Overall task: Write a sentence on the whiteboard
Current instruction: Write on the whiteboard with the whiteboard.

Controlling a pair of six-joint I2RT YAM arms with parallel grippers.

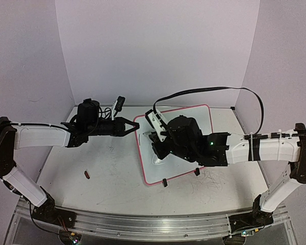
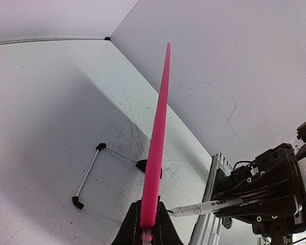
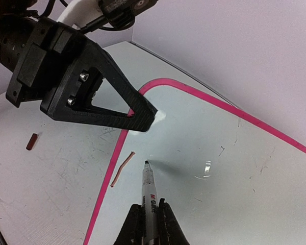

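Observation:
The whiteboard (image 1: 191, 120), white with a pink rim, is held up at the table's centre. My left gripper (image 1: 134, 126) is shut on its left rim, which shows edge-on as a pink bar (image 2: 160, 117) between the fingers (image 2: 163, 227). The right gripper (image 1: 155, 149) hovers over the board's left half, shut on a white marker (image 3: 149, 189). The marker's black tip (image 3: 146, 162) sits at or just above the board (image 3: 234, 168), near the pink rim. That marker (image 2: 209, 206) also shows in the left wrist view. The sentence is out of view; the visible board bears only faint scuffs.
A small red-brown piece (image 1: 86, 175) lies on the table left of the board. A thin pinkish strip (image 3: 122, 168) lies on the board beside the rim. Black clip feet (image 1: 164, 182) stand at the board's near edge. An aluminium rail (image 1: 143, 224) runs along the table front.

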